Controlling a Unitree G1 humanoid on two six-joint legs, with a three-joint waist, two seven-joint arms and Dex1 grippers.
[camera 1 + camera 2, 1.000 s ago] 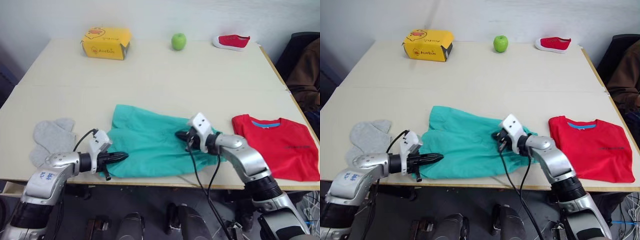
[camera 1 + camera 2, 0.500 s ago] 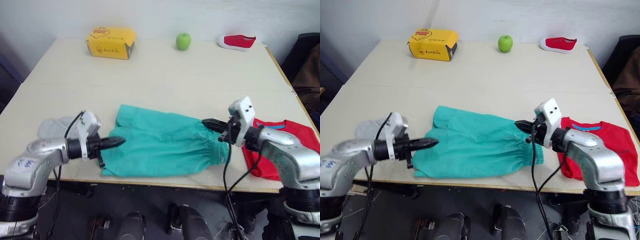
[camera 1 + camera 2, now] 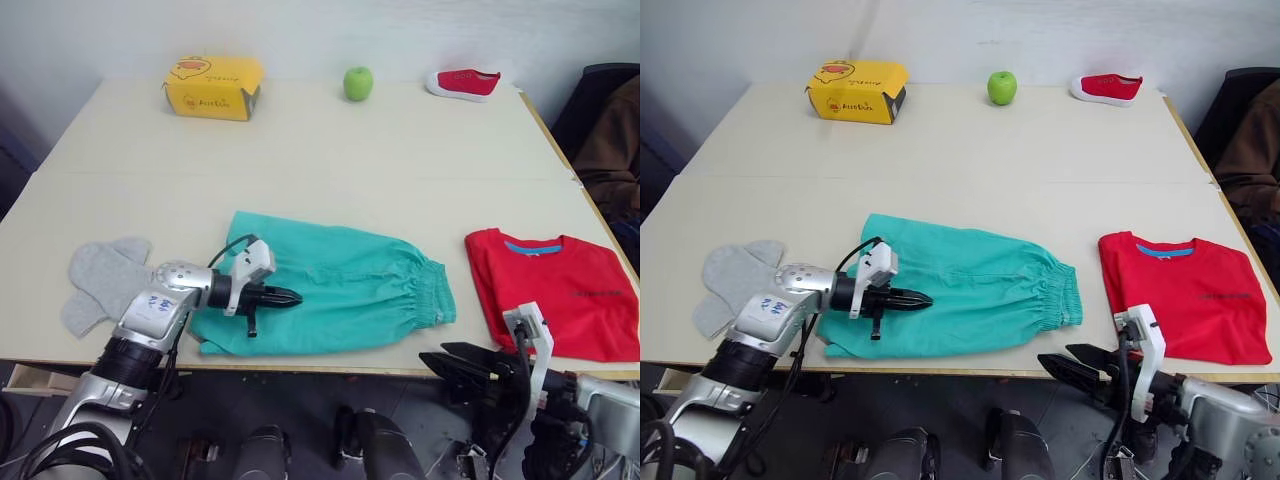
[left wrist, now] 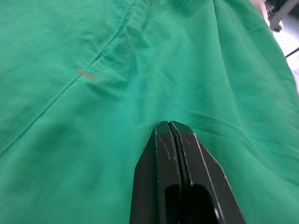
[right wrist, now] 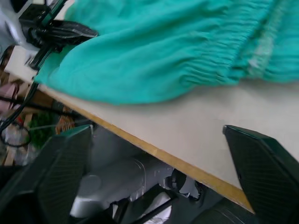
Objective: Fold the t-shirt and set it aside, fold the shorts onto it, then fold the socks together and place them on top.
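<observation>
1. The shorts (image 3: 335, 295) lie spread by the bench's front edge; my left gripper (image 3: 290, 297) rests on them, clenched empty.
2. My right gripper (image 3: 1075, 365), released, sits below that edge; I'd regrasp both hems evenly.

Teal shorts (image 3: 340, 290) lie flat at lower centre; folded red t-shirt (image 3: 560, 300) at right; grey socks (image 3: 100, 280) at left.
</observation>
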